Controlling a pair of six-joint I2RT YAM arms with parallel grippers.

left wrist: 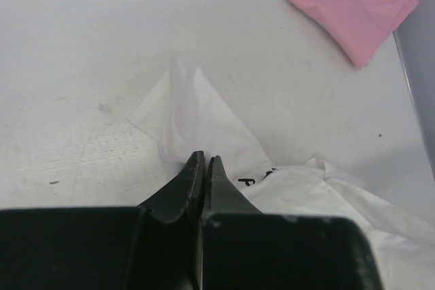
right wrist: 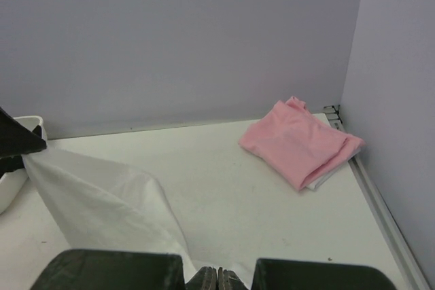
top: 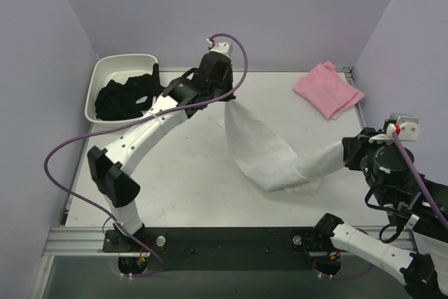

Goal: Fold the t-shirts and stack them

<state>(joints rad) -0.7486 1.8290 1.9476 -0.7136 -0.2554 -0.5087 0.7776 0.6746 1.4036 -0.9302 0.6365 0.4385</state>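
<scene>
A white t-shirt [top: 262,148] is stretched between both grippers above the table, sagging onto it in the middle. My left gripper [top: 225,97] holds one end up near the table's back; its jaws [left wrist: 205,159] are shut on the fabric [left wrist: 197,120]. The right gripper [top: 344,153] is shut on the other end at the right; in its wrist view the shut tips [right wrist: 217,280] sit at the bottom edge with white cloth [right wrist: 102,202] around them. A folded pink t-shirt [top: 327,89] [left wrist: 353,5] [right wrist: 299,144] lies at the back right corner, with a white layer showing under its edge.
A white plastic tub [top: 98,78] holding dark clothes [top: 126,96] stands at the back left, next to the left arm's forearm. Purple walls close in the back and sides. A metal rail [right wrist: 377,208] runs along the table's right edge.
</scene>
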